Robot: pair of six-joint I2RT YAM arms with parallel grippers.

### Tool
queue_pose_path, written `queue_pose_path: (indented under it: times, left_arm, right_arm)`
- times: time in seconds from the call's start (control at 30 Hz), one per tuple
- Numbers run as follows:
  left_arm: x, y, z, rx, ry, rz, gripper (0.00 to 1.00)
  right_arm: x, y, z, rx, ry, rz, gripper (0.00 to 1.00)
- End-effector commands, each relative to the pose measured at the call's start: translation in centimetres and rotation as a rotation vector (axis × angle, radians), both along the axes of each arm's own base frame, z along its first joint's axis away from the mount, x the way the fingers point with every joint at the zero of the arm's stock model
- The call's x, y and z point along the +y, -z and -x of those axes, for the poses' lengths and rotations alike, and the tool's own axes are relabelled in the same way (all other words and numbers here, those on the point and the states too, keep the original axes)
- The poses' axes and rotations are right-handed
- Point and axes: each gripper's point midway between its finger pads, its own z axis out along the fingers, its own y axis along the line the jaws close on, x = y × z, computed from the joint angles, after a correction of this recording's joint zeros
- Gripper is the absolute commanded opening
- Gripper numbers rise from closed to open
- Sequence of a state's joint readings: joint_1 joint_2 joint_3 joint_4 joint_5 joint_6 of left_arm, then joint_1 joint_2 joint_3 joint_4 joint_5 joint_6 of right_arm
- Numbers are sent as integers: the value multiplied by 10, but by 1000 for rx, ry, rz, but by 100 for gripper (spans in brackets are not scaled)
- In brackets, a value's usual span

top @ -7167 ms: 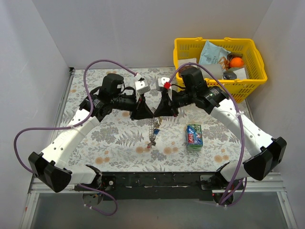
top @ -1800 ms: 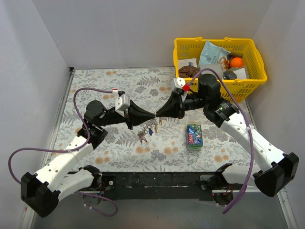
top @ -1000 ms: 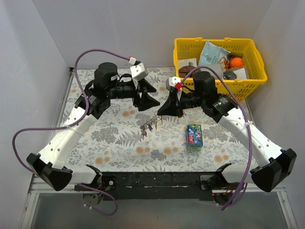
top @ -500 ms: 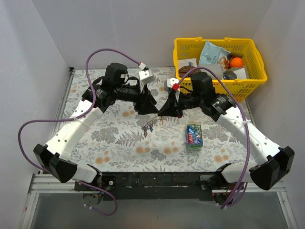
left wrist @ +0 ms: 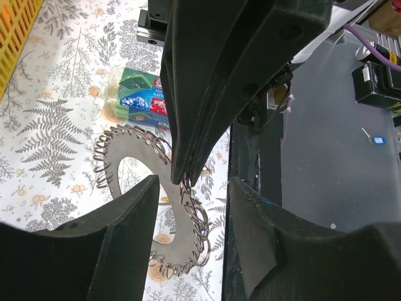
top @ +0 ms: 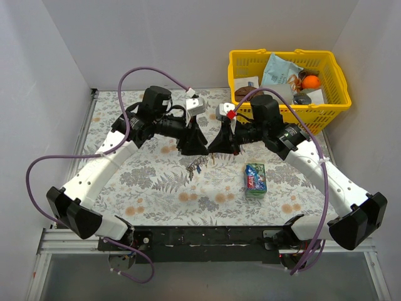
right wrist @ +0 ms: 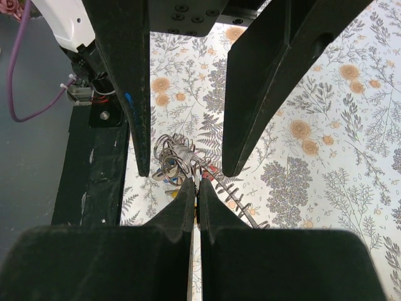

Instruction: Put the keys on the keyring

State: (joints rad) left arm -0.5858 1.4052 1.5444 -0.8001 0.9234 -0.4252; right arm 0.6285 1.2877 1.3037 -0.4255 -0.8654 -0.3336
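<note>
1. The basket (top: 233, 70) sits at the far right corner of the table (top: 144, 185).
2. The snack packet (top: 255, 178) lies right of the middle, toward the near edge.
3. The keyring (top: 202, 160) and the keys (top: 191, 169) are at the table's middle, left of the snack packet.
4. The left tool (top: 201, 150) and the right tool (top: 212, 150) are tip to tip above the keyring.

Change over the last seconds, top view. The left pincer (top: 199, 148), already open and close to the right pincer (top: 213, 149) one second ago, has edged in. Its open jaws now straddle the right pincer's closed tips, as both wrist views show. The left arm, nearer the front edge 1.8 s ago, now reaches farther across the desk (top: 150, 182). The keyring (left wrist: 199, 221), hanging long and straight seven seconds ago, now bunches short with the keys (top: 193, 168).
</note>
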Motion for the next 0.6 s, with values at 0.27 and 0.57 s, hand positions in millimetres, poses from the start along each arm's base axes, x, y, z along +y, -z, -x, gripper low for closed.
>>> queue_pose_path:
  times: [0.27, 0.57]
  left_arm:
    - [0, 18, -3, -15, -35, -64, 34]
    - [5, 21, -10, -45, -88, -88, 24]
  right_arm:
    - [0, -29, 0, -82, -12, -61, 1]
    - [-1, -30, 2, -87, -15, -66, 1]
